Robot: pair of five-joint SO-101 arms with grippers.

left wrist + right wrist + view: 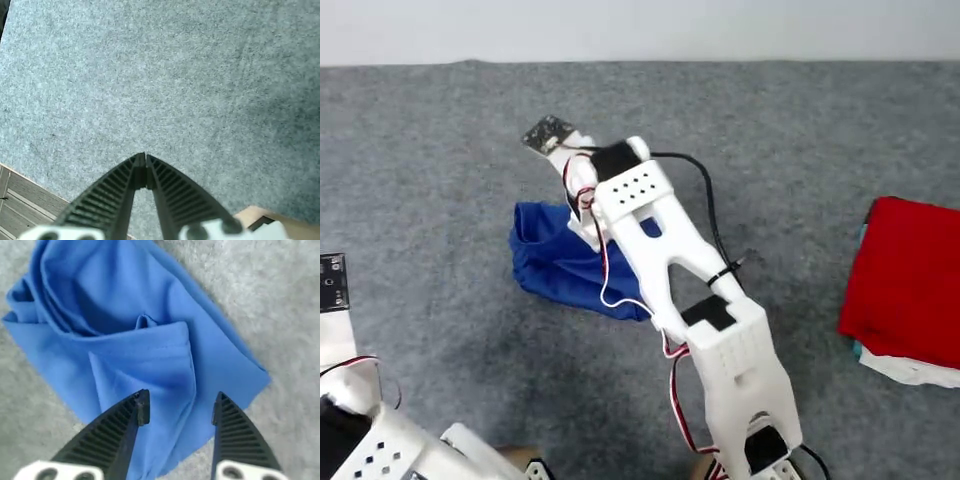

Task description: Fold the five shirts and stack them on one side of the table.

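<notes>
Lying rumpled in loose folds, blue shirt (135, 345)

You work under bright, soft light from overhead that spreads evenly across the grey table cover (440, 130). The right arm (660, 250) throws only a faint, diffuse shadow on the cover beside it. In the left wrist view, a dimmer patch darkens one side of the cover. The blue shirt (150, 340) shows gentle shading in its folds.

Blue shirt (552, 262) lies crumpled mid-table; folded red shirt (910, 280) tops a stack (907, 368).
</notes>
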